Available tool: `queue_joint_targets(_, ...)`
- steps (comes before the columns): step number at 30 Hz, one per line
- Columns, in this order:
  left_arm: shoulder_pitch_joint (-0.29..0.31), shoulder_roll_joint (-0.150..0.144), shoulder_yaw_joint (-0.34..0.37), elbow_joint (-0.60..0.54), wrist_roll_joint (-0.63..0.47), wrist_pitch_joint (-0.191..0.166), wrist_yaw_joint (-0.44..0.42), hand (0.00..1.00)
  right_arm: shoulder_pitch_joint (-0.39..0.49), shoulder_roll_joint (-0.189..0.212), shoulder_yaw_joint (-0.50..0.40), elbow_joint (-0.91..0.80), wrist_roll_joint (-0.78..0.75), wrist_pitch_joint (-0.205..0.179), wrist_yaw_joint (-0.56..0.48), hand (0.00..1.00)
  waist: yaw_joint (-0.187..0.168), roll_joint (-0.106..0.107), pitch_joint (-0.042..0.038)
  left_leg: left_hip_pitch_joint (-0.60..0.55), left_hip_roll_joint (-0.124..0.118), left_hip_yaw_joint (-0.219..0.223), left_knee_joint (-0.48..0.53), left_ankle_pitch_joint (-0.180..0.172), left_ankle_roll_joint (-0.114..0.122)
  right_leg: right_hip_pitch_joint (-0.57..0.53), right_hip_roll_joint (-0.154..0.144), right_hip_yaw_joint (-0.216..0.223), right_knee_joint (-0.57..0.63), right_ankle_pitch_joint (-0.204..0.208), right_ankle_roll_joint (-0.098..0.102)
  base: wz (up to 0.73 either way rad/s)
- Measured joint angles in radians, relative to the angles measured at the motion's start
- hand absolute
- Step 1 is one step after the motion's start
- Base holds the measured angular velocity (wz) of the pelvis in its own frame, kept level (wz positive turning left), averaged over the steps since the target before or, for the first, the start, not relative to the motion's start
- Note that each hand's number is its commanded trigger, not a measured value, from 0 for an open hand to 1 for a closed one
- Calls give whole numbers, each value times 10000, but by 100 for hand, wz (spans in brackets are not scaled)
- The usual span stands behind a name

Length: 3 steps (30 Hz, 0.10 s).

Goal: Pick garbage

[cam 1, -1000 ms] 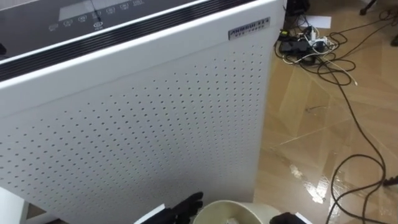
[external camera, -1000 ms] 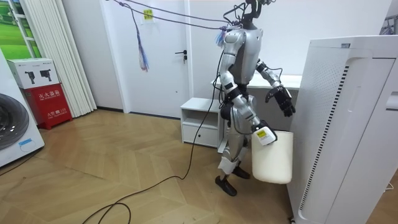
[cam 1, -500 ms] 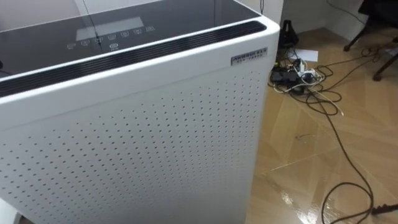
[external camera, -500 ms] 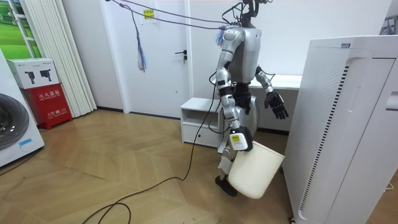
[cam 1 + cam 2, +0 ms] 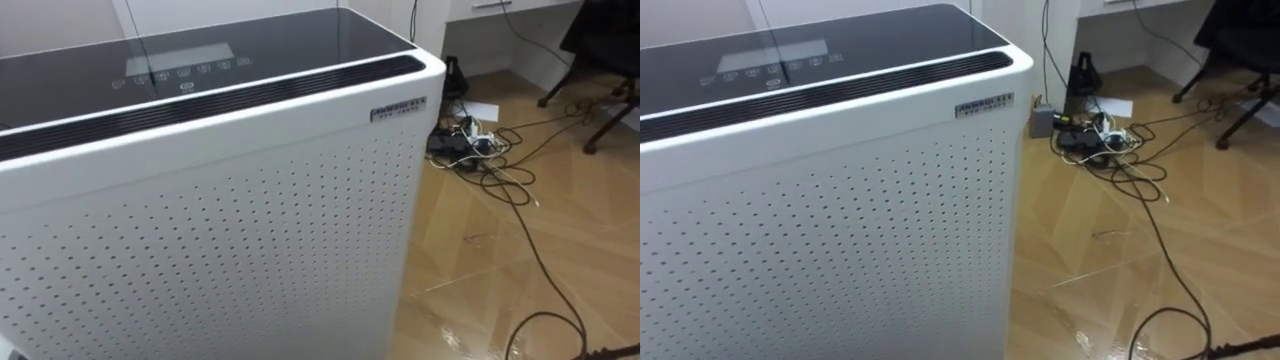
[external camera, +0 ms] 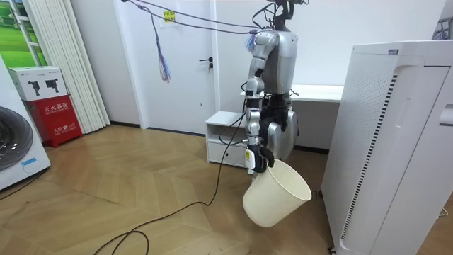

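cream plastic, the bin (image 6: 276, 195) hangs tilted from the robot's right hand (image 6: 256, 157). its mouth is turned up toward the room view's right and its base is clear of the wooden floor (image 6: 141, 191). the hand's fingers look curled over the rim, though from this far off that is only my best reading. a hold on the rim would make sense, since it leaves the mouth free to take rubbish and lets the bin swing low beside the legs.

the robot stands between a low white cabinet (image 6: 226, 138) and a tall white perforated unit (image 5: 220, 210). its head looks down over the unit's dark top panel. past the unit a tangle of cables (image 5: 475, 140) lies on the floor, with a white sheet of paper (image 5: 481, 110) just beside it.

i judge the collecting is not finished. that sheet is the likeliest piece of garbage here, and reaching it means carrying the bin round the unit without catching the cables.
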Motion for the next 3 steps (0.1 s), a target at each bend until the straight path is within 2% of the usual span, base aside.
queue_joint_targets(3, -188, -152, 242, 378, -7, 356, 299, 0, -12, 66, -300, 13, 34, 98, -3, 100, -13, -6, 9, 75, -7, 10, -11, -22, 1, 61, 5, 60, -10, -15, 17, -1)
